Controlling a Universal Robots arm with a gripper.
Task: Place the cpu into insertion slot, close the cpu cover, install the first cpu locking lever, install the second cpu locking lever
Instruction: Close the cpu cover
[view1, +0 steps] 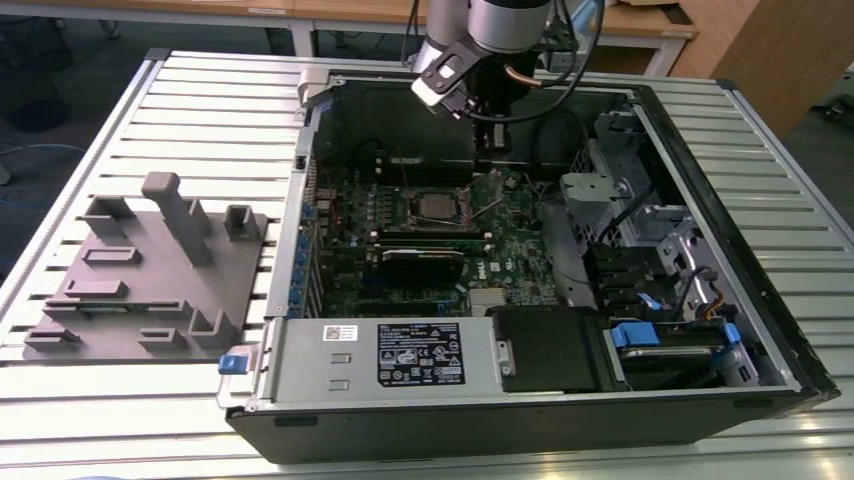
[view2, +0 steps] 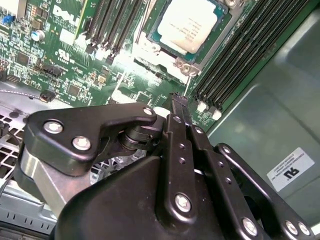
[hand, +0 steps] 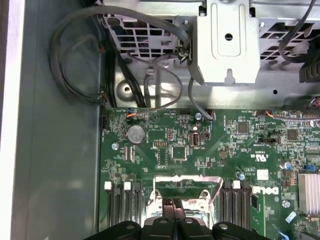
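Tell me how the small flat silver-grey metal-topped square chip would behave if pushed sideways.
The flat silver-grey square chip looks stiff, probably light: thin with a metal top. Lying flat inside the dark socket frame, it would likely neither slide nor tip.

soft, even room light in the exterior view; the computer case (view1: 507, 425) is shaded inside. in the second wrist view the cpu (view2: 187, 25) glares pale white.

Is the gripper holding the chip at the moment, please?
No, in the second wrist view the chip lies seated on the green board, apart from the gripper.
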